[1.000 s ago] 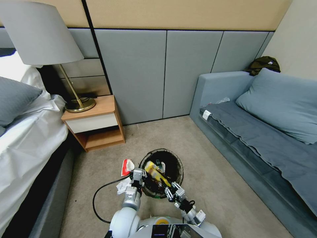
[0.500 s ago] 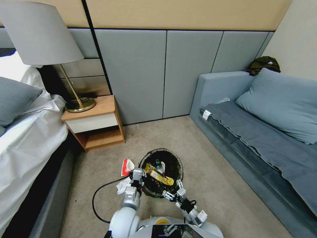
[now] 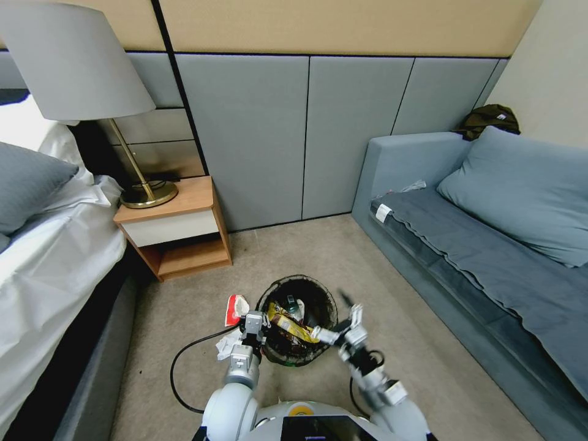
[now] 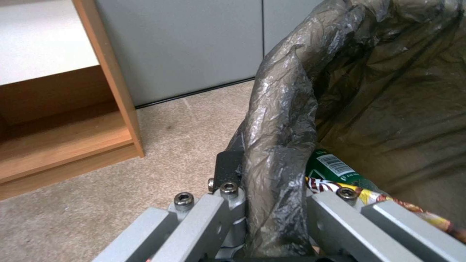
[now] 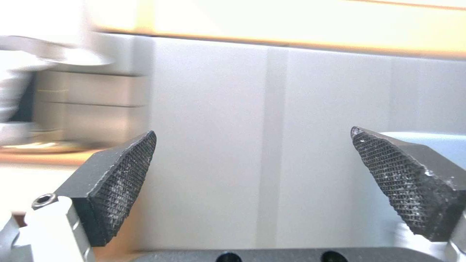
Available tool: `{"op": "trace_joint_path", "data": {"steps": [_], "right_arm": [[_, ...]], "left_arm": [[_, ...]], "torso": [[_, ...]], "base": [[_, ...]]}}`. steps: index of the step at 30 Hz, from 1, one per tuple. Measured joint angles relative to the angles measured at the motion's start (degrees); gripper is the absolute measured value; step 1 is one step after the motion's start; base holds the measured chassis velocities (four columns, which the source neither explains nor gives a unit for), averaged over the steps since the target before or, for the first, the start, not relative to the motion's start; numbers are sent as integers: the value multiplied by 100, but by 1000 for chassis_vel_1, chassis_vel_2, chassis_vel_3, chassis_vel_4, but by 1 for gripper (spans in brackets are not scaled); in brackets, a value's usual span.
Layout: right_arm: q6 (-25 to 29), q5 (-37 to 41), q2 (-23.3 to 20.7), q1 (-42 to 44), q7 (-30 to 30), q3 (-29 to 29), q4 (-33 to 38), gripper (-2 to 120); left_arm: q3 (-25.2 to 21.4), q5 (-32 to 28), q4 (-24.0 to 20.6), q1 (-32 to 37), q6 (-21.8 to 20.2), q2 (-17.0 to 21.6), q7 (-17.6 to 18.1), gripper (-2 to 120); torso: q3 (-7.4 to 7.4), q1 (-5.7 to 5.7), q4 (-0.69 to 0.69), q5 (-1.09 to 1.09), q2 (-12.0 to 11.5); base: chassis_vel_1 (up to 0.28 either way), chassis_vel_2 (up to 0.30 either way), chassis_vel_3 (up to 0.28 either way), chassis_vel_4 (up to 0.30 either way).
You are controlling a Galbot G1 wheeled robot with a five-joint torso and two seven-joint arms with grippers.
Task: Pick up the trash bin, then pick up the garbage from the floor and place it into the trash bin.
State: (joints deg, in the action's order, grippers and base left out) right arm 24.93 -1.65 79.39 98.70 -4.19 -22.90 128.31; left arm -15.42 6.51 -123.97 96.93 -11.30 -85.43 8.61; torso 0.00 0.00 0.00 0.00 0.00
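The left gripper's (image 4: pixel 272 203) fingers (image 4: pixel 213 214) are clamped together on the rim of the bin (image 3: pixel 324 293), one finger outside and one inside, with the black liner (image 4: pixel 281 145) bunched between them. In the head view the left gripper (image 3: pixel 253 323) sits at the bin's left edge. The right gripper's (image 3: pixel 343 324) fingers (image 5: pixel 121 185) stand wide apart and hold nothing; their ridged pads face each other across open air, with the grey wall panels (image 5: pixel 218 145) behind them. In the head view this gripper hangs at the bin's right rim, just above it.

The bin stands on beige carpet (image 3: pixel 257 257) right in front of the robot. Inside it lie a yellow wrapper (image 3: pixel 293 327) stretched across the middle and a green bottle (image 4: pixel 335 169) with a barcode label, pressed against the liner near the left gripper. On the carpet just left of the bin lie a red-and-white cup (image 3: pixel 234 308) and, nearer the robot, a white tissue (image 3: pixel 228 346), both beside the left arm. A black cable (image 3: pixel 184 361) loops over the carpet from that arm.

To the left is a bed (image 3: pixel 49 257) with white sheets, and beside it a wooden nightstand (image 3: pixel 177 229) carrying a brass lamp (image 3: pixel 73 67) with a grey shade. A blue-grey sofa (image 3: pixel 478 245) runs along the right side, with a large cushion (image 3: pixel 520 190) on it and a dark garment (image 3: pixel 490 119) at its far end.
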Motion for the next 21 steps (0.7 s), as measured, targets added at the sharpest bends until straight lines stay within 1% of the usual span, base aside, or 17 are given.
{"op": "trace_joint_path", "data": {"steps": [5, 11, 13, 21], "right_arm": [[-30, 55, 109, 48, -334, -223, -195, 100], [87, 218, 187, 216, -406, -335, -516, 100], [217, 250, 235, 246, -406, -382, -783, 100], [279, 278, 264, 212, -384, -413, -1003, 100]], "left_arm": [[-23, -4, -15, -4, -8, -17, 85, 1], [-61, -30, -31, -10, -20, -18, 135, 1], [-70, -77, -32, -15, -22, -20, 167, 1], [-69, -103, -35, -29, -21, -25, 173, 1]], "torso": [[0, 0, 0, 1, 0], [0, 0, -1, 0, 0], [0, 0, 0, 0, 0], [0, 0, -1, 0, 0]], "base": [[0, 0, 0, 0], [0, 0, 0, 0], [0, 0, 0, 0], [0, 0, 0, 0]]}}
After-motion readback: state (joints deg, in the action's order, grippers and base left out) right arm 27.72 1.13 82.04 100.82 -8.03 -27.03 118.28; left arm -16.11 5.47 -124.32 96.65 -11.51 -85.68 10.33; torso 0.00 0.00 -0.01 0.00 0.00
